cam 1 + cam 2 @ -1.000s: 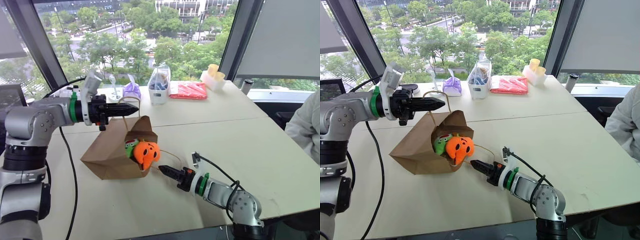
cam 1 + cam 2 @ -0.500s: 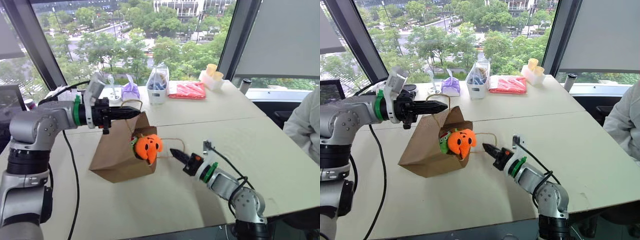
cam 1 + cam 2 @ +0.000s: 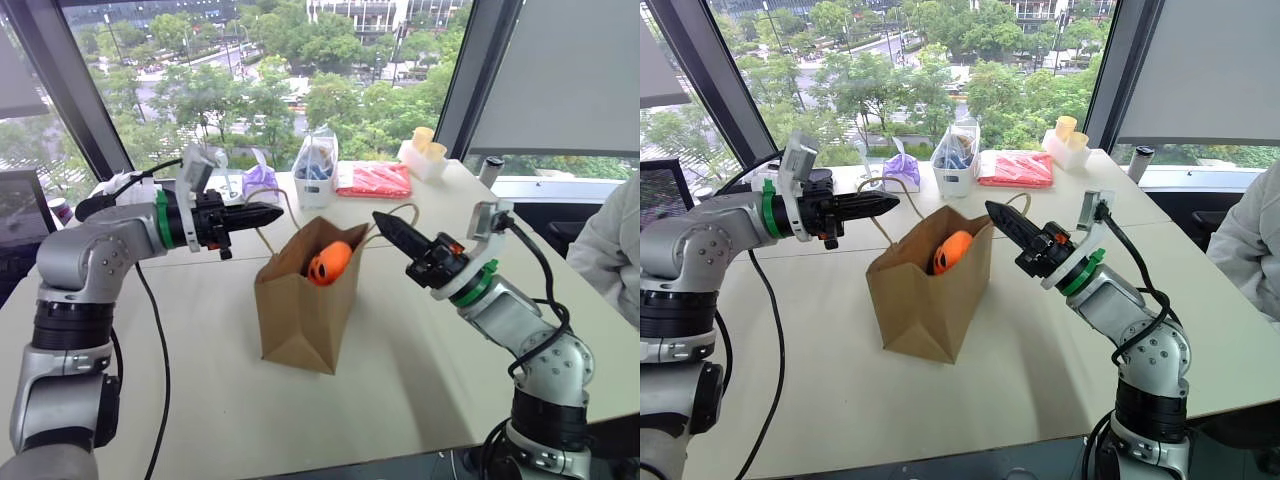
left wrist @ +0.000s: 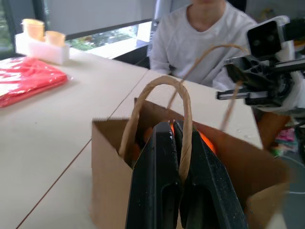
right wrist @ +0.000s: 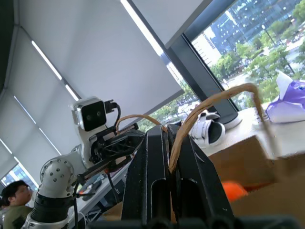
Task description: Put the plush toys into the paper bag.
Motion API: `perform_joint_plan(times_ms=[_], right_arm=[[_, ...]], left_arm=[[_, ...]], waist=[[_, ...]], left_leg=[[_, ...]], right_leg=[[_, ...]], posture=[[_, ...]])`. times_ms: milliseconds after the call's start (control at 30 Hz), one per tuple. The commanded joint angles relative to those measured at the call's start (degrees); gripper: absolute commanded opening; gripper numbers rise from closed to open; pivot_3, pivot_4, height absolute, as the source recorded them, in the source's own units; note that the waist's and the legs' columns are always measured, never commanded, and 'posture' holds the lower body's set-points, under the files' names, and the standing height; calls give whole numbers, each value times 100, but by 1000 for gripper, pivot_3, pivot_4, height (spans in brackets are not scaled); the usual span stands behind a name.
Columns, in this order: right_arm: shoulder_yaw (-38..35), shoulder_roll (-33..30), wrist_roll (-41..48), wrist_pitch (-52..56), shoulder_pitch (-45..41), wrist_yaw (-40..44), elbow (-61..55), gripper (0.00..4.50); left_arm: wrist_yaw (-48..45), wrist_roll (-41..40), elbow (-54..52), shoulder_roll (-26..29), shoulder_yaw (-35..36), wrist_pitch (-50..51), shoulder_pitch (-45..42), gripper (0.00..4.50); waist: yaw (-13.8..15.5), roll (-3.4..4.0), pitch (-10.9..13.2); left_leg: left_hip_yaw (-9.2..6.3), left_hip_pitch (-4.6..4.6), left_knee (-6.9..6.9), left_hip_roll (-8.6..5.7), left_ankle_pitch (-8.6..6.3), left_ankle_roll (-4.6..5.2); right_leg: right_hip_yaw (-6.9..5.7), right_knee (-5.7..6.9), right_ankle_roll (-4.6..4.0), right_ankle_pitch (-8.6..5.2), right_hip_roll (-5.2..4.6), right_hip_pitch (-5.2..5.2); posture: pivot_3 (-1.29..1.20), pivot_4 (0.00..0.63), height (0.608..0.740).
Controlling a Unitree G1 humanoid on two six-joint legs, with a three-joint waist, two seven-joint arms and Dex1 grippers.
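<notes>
Stands upright now, the paper bag [image 3: 305,305], where a second ago it lay tipped on its side on the table [image 3: 420,330] with its mouth toward the right arm. Raised from table level up to the bag's rim, the right gripper [image 3: 392,228], fingers pressed together on the near twisted handle [image 3: 400,212], as the right wrist view confirms with the loop pinched between the black fingers. Holds level at the far side, the left gripper [image 3: 268,212], likewise clamped shut on the other handle [image 4: 157,95], barely shifted from before. Sunk inside the bag, the orange plush toy [image 3: 328,262], only its top showing over the rim, no longer bulging out of the mouth as earlier. Hidden below it, presumably, the green toy, seen beside the orange one a second back; cannot confirm from these views. Reads as the task nearly finished: both toys apparently contained, bag righted and spread open by its two handles. Remaining, by judgement: settle the bag squarely and let go of both loops without toppling it.
</notes>
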Motion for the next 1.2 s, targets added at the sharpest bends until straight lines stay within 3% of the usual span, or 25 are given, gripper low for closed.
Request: perform_joint_plan(times_ms=[33,67,133,167,400,433,667,833,967,1067,1200], right_arm=[[116,-98,23,-133,146,40,-122,42],[150,-124,17,-151,195,58,-128,42],[217,-182,-87,-196,312,69,-133,569],[265,-236,-142,-205,401,131,-163,907],[359,-557,-134,-275,704,361,-430,4416],[403,-628,-251,-295,742,359,-500,4500],[453,-1337,-49,-104,1386,694,-1272,4500],[341,-1707,631,-16,1896,852,-1513,4500],[610,-1916,217,-69,2134,955,-1549,4500],[1236,-1933,-787,-307,2201,1059,-1248,3608],[1845,-1644,-1385,-578,2015,1298,-967,1616]], left_arm=[[139,77,-61,-39,143,-168,94,0],[153,60,-80,-49,148,-143,126,0],[187,39,-85,-61,162,-92,210,0],[179,42,-84,-56,157,-91,284,566],[235,-148,-227,-40,268,78,499,3755],[283,-159,-283,-34,297,84,534,4401],[593,-771,-976,148,791,793,1060,4461],[1082,-1651,-1716,325,1591,1613,1918,4461],[1442,-2006,-2367,375,1990,1805,2731,4461],[1692,-2264,-3078,432,2168,1966,3637,4500],[2155,-2244,-3857,124,1739,1707,4173,4500]], waist=[[10,-1,0],[13,-1,0],[18,-1,-1],[19,-1,-1],[19,-1,0],[18,-1,0],[19,-1,0],[14,-1,0],[37,-2,0],[34,-6,-3],[87,-6,-3]], left_leg=[[0,-1,1,0,0,0],[0,-3,4,0,0,0],[0,-4,6,-2,-1,1],[0,-2,6,-3,-1,2],[0,-3,5,-3,-4,7],[0,-2,4,-2,-4,8],[0,-3,1,-1,-7,12],[0,1,1,1,-13,22],[1,4,8,1,-12,21],[3,10,4,3,-13,21],[6,6,7,1,-13,21]], right_leg=[[0,0,0,0,0,0],[0,-1,0,0,0,0],[0,-2,0,0,-2,1],[0,-2,0,0,-2,2],[0,-3,0,0,-2,2],[0,-3,0,0,-2,2],[0,-7,1,0,-2,2],[0,-11,1,-2,-2,8],[-1,-14,0,-2,-1,17],[-1,-17,-2,-4,-2,22],[-1,-19,-2,-4,-6,24]], posture=[[0,150,740],[0,150,740],[0,150,740],[0,150,740],[0,150,740],[0,150,740],[0,150,740],[0,150,740],[0,150,740],[0,150,740],[0,150,740]])
